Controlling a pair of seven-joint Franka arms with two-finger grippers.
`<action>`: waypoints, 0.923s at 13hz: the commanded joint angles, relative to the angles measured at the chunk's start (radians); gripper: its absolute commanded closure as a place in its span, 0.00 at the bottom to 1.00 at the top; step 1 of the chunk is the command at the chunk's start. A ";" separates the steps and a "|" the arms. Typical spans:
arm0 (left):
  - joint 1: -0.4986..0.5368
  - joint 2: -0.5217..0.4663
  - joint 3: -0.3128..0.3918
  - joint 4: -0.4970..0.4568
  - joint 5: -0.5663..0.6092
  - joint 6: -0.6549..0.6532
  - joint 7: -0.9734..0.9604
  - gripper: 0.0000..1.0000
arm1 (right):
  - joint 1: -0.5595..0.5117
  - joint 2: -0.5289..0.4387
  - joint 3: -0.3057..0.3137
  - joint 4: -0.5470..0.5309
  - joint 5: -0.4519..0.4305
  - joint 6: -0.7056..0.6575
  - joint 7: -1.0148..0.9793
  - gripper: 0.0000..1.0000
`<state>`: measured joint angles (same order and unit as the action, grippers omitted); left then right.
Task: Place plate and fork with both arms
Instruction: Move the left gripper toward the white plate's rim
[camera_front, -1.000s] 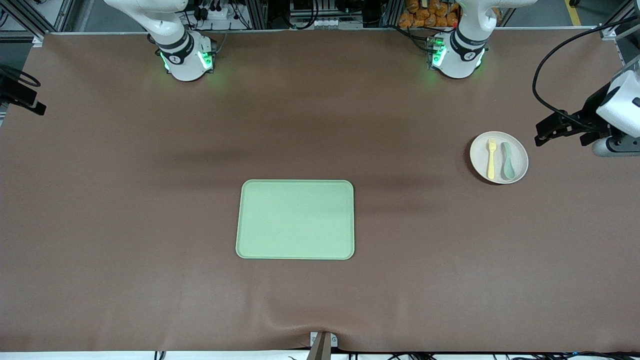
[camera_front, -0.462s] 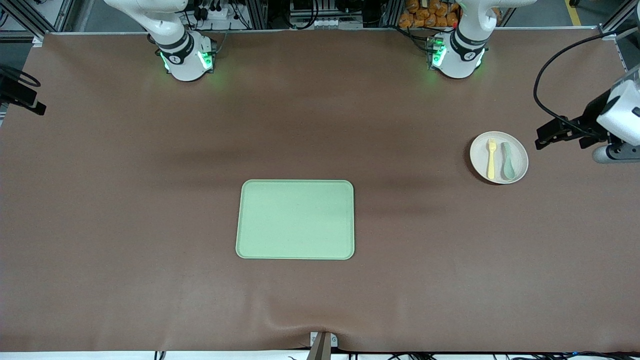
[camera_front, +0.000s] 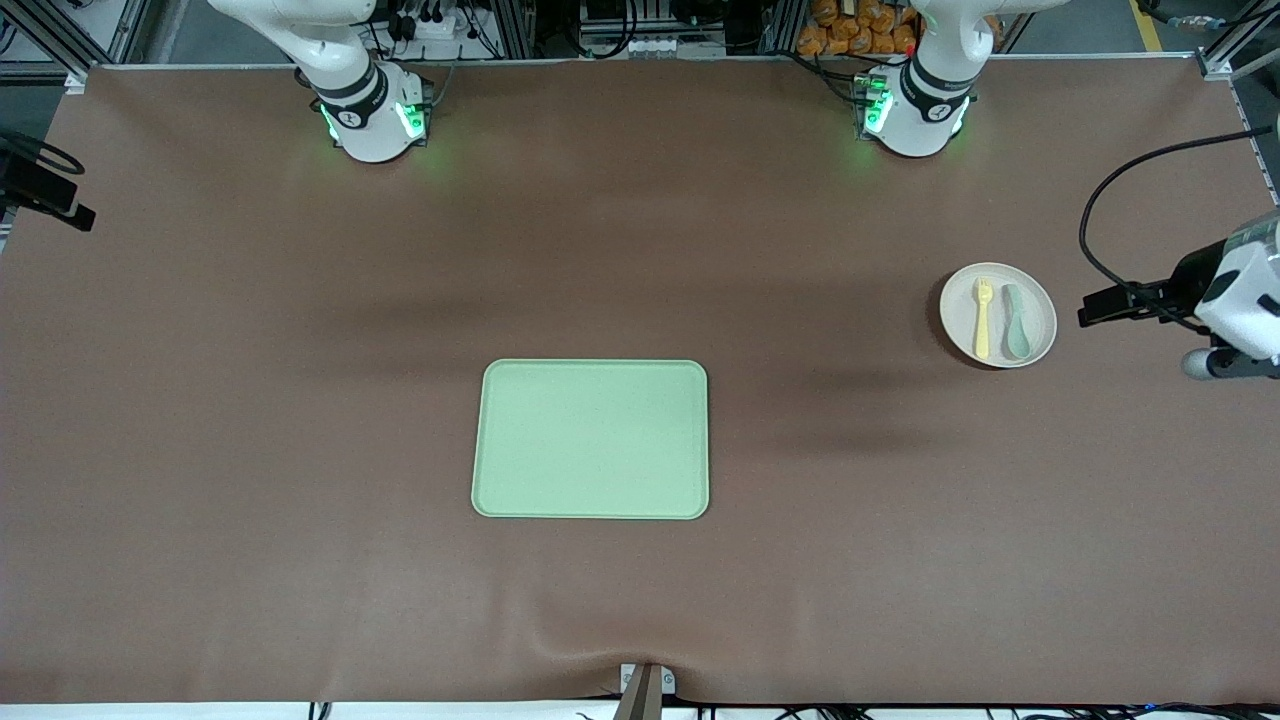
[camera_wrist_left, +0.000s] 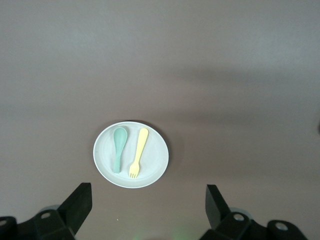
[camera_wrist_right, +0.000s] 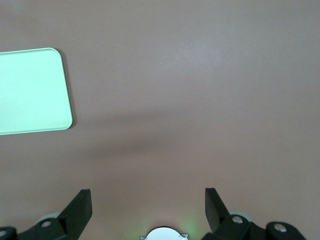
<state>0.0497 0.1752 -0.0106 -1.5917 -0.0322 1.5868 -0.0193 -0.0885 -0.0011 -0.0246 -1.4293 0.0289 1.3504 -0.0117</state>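
Front view: left pincer (camera_wrist_left: 148, 202) cut off at frame edge, wide open, empty, just right of plate (camera_wrist_left: 152, 172); right pincer (camera_wrist_right: 147, 202) at far left edge, far from plate.

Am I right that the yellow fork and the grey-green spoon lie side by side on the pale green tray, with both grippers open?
Not quite. The fork and spoon lie side by side on the small cream plate, not the tray, which holds nothing. The front view shows this; the left wrist view confirms it. The left gripper and right gripper are open.
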 joint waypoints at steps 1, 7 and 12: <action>0.068 0.019 -0.006 -0.028 -0.057 0.016 0.062 0.00 | -0.017 -0.005 0.014 -0.007 0.016 -0.005 0.007 0.00; 0.176 0.010 -0.009 -0.291 -0.054 0.212 0.206 0.00 | -0.013 -0.002 0.015 -0.008 0.017 -0.005 0.007 0.00; 0.249 0.007 -0.008 -0.560 -0.046 0.516 0.305 0.00 | -0.011 0.003 0.015 -0.008 0.019 -0.005 0.007 0.00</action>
<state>0.2690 0.2185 -0.0095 -2.0426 -0.0732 2.0095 0.2632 -0.0883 0.0046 -0.0192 -1.4354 0.0306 1.3504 -0.0117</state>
